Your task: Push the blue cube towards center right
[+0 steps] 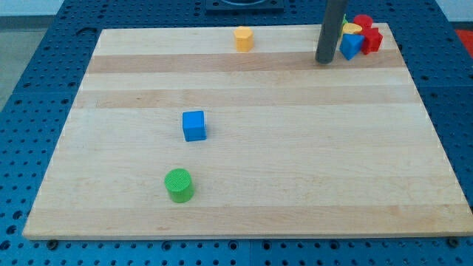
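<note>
Nearest the view's bottom sits a green cylinder (179,185) on the wooden worktop (295,170), with the blue cube (194,125) just above it, left of centre. At the view's top a yellow block (244,38) stands alone. My tip (324,61) rests far off at the top right, just left of a blue triangular block (349,46) clustered with red blocks (369,33) and another yellow piece (351,28); this tool is a plain rod with nothing to spread or pinch.

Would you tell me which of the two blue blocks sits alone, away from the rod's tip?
The blue cube, left of the board's middle. The other blue block is packed among red and yellow blocks right beside my tip.
</note>
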